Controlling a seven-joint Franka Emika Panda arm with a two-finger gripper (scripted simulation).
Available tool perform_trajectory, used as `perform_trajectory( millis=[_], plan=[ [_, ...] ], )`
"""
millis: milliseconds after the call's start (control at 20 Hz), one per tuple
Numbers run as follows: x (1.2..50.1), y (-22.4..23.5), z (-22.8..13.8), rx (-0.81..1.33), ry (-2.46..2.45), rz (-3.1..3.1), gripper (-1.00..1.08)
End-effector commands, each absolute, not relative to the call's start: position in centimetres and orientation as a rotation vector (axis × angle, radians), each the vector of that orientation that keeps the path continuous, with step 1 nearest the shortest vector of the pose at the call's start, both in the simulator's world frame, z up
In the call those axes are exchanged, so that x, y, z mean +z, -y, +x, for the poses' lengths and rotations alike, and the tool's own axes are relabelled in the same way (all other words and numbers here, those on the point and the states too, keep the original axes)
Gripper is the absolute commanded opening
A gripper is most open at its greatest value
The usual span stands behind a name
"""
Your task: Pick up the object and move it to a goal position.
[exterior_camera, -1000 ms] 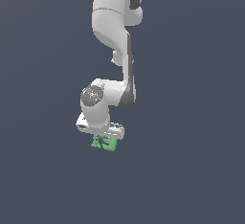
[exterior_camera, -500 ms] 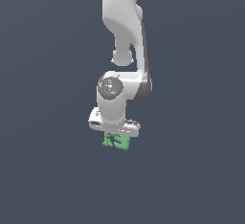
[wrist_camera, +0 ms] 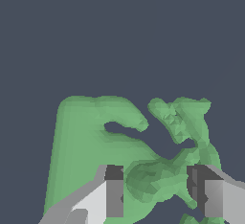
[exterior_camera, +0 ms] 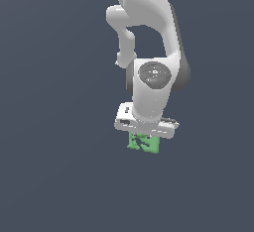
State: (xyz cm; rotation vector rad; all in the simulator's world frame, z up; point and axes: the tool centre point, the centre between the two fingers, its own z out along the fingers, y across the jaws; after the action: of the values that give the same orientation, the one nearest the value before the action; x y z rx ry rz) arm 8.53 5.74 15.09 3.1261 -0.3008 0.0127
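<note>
The object (exterior_camera: 143,143) is a small bright green chunky block with darker branching marks, hanging just under my white gripper (exterior_camera: 144,138) in the exterior view. In the wrist view the object (wrist_camera: 91,141) fills the lower half, a green slab with branching lobes and gaps. My gripper (wrist_camera: 155,189) is shut on it: one finger (wrist_camera: 112,192) presses one side of a green lobe and the other finger sits on the opposite side. The fingertips are hidden behind the hand in the exterior view. No goal marker shows.
The white arm (exterior_camera: 149,37) rises from the gripper to the top of the exterior view. Around it there is only a plain dark grey-blue background (exterior_camera: 49,127) with no other objects or edges.
The arm and gripper have moved toward the exterior view's right, carrying the green object along. The grip has stayed shut on it.
</note>
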Motion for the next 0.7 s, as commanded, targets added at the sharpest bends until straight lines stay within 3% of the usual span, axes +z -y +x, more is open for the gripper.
perform_trajectory(
  millis=[0, 650],
  plan=[
    [16.4, -7.5, 8.8, 0.007, 0.303, 3.126, -1.00],
    [18.2, -10.1, 9.6, 0.000, 0.302, 3.127, -1.00]
  ],
)
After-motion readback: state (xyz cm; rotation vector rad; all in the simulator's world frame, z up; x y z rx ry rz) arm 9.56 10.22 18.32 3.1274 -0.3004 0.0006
